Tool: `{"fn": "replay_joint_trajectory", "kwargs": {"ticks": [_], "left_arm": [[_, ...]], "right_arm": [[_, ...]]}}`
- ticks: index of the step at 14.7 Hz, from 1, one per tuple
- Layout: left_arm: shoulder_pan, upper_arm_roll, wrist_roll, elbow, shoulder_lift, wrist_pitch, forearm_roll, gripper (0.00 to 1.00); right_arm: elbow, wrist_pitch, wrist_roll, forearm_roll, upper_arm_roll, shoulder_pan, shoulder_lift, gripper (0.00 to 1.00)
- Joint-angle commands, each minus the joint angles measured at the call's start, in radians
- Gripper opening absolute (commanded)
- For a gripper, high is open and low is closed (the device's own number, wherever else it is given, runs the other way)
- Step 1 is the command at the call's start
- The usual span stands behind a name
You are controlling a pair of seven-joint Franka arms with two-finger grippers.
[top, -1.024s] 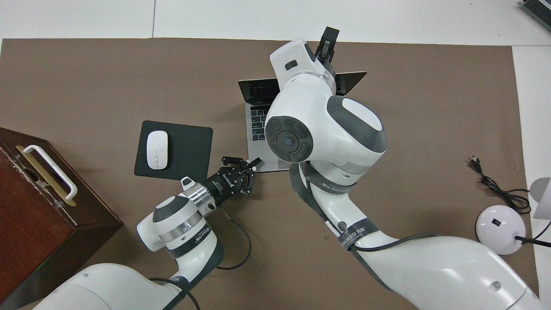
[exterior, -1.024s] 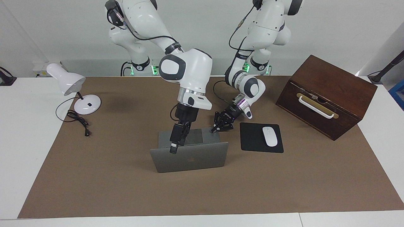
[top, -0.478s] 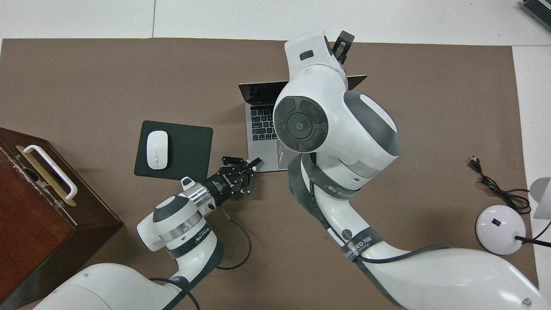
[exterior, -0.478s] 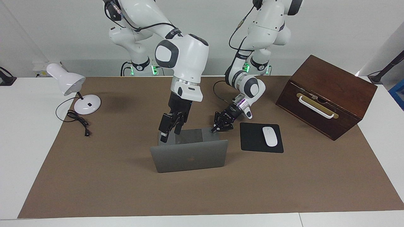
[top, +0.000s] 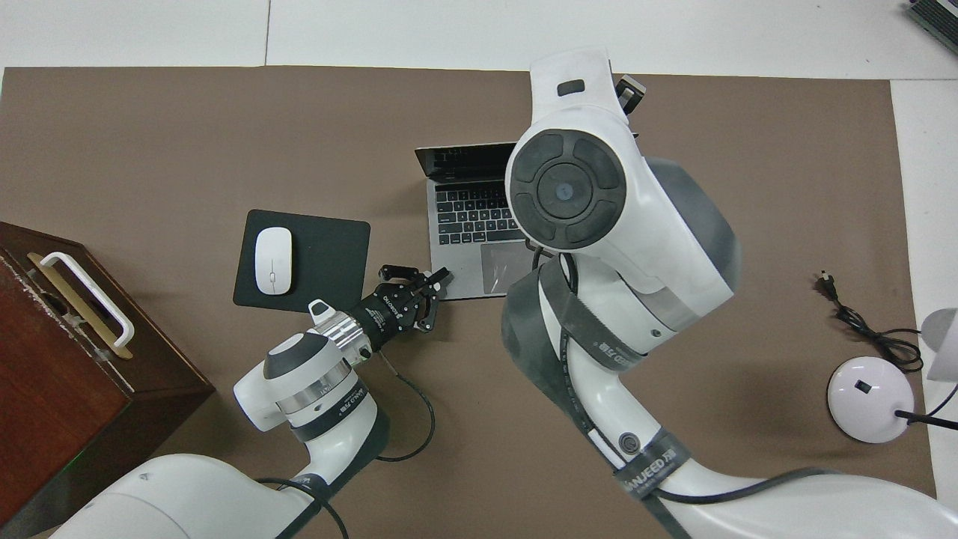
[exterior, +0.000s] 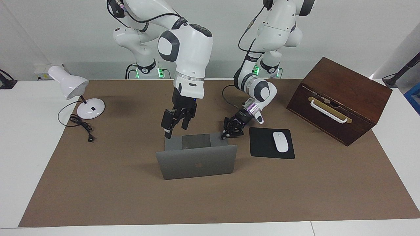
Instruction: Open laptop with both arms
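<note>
The silver-grey laptop (exterior: 197, 165) stands open on the brown mat, its lid upright with the logo facing away from the robots; its dark keyboard (top: 471, 217) shows in the overhead view. My left gripper (exterior: 226, 134) (top: 441, 278) is shut, and its tips rest on the corner of the laptop's base nearest the mouse pad. Hanging in the air over the base's edge toward the right arm's end is my right gripper (exterior: 176, 131). It is open, holds nothing and is clear of the lid. From overhead only a bit of the right gripper (top: 631, 88) shows past the arm.
A black mouse pad (exterior: 259, 144) with a white mouse (exterior: 280, 141) lies beside the laptop toward the left arm's end. A brown wooden box (exterior: 338, 98) with a white handle stands past it. A white desk lamp (exterior: 75, 88) and its cable (exterior: 80, 126) sit at the right arm's end.
My right gripper has come off the lid's top edge, risen and drawn back toward its own arm. The lid stays upright. My left gripper has stayed on the base's corner.
</note>
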Motion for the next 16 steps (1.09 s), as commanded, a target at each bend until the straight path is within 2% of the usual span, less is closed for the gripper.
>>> {"fn": "replay_joint_trajectory", "kwargs": {"ticks": [1,5,8,16], "left_arm": [[0.032,0.003,0.018,0.044,0.022,0.064,0.031,0.0],[0.043,-0.003,-0.029,0.111,-0.012,0.174,0.125,0.0],[0.046,-0.006,-0.141,0.172,-0.034,0.257,0.263,0.0],[0.09,0.0,-0.147,0.172,-0.1,0.251,0.469,0.0]], "right_arm": [[-0.005,-0.047,-0.009,0.079,0.006,-0.043,-0.045,1.0],[-0.006,-0.116,-0.011,0.199,0.006,-0.112,-0.113,1.0],[-0.006,-0.157,-0.003,0.259,0.004,-0.158,-0.145,1.0],[-0.005,-0.237,0.034,0.405,0.004,-0.293,-0.214,1.0]]}}
